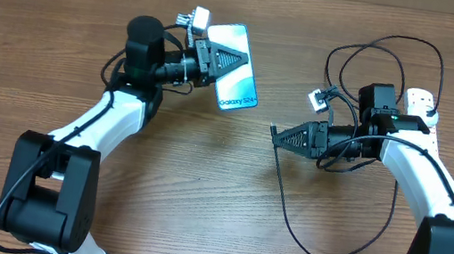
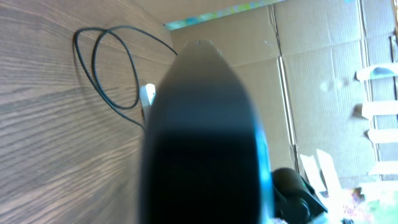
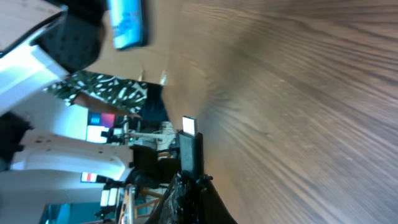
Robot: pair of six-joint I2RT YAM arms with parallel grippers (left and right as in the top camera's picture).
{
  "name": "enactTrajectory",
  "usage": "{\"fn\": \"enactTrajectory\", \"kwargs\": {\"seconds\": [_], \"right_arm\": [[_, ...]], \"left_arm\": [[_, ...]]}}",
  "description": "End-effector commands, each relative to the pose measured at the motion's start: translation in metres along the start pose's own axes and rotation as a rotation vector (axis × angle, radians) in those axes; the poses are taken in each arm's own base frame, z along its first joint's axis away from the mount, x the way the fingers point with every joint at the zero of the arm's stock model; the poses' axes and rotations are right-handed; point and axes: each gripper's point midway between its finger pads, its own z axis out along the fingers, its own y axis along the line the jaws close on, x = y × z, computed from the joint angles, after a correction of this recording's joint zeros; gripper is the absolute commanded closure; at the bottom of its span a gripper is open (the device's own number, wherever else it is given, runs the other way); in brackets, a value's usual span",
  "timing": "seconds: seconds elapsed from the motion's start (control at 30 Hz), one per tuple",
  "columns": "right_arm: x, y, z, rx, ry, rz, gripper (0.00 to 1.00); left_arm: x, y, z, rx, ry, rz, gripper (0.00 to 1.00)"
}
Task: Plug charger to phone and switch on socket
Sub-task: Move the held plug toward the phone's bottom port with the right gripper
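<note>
- Slim smartphone with a bright blue-teal screen and black edge (image 1: 237, 88): you have it raised off the brown wood-grain table (image 1: 199, 195) at upper centre. The left gripper (image 1: 242, 64) is clamped across its middle. Its long axis runs from far-left to near-right, screen up, and the "Galaxy S24" end points toward the right arm.
- Long thin black charger cable (image 1: 287, 210): your right gripper (image 1: 278, 136) pinches its small connector (image 3: 189, 146). The silvery tip (image 3: 189, 124) sticks out past the fingers and aims toward the far edge of the table, only slightly left, with a bare gap of table between it and the phone.
- The slack trails toward you in a wide curve and loops back under the right arm, with more coils at far right.
- White elongated power strip (image 1: 423, 102): far right, largely hidden by the right arm.
- Open room: bare wood lies all round the phone. Cardboard boxes (image 2: 323, 81) stand beyond the table.
</note>
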Motion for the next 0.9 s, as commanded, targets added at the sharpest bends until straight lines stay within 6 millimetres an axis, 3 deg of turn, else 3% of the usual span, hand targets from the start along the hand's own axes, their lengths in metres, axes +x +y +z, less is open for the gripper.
{"fn": "enactTrajectory", "kwargs": {"seconds": [0.0, 0.2, 0.87], "right_arm": [[0.002, 0.028, -0.002, -0.069, -0.012, -0.067, 0.96], [0.003, 0.043, 0.001, -0.125, -0.007, -0.069, 0.96], [-0.009, 0.026, 0.003, -0.026, -0.022, 0.04, 0.96]], "left_arm": [[-0.004, -0.017, 0.004, 0.013, -0.034, -0.028, 0.96], [-0.002, -0.018, 0.005, 0.016, -0.025, -0.051, 0.96], [0.012, -0.022, 0.028, 0.005, -0.035, -0.101, 0.96]]}}
